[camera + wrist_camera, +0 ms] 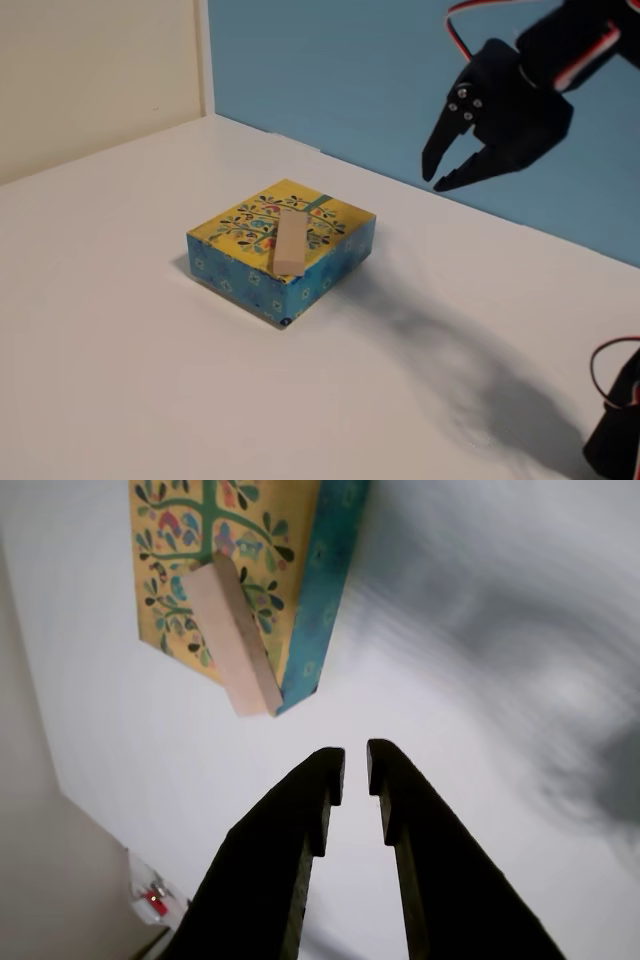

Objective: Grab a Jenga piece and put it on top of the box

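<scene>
A white table fills most of the fixed view, meeting a cream wall at the back left and a blue wall at the back right. Near the middle of the table sits the box, flat and square, with a yellow top printed with a colourful tree and flowers, and blue patterned sides. The black robot arm reaches in from the upper right, held in the air well apart from the box, and it throws a soft dark shadow onto the table to the right of the box. At its end the gripper points down and to the left, its two fingers slightly parted with a narrow gap between the tips and nothing between them; the wrist view shows the same small gap over bare table. The Jenga piece, a plain light-tan wooden block, lies flat on top of the box, running roughly across the middle of the lid, with one end reaching the box's front edge. In the wrist view the piece lies on the patterned lid, its near end at the lid's corner.
</scene>
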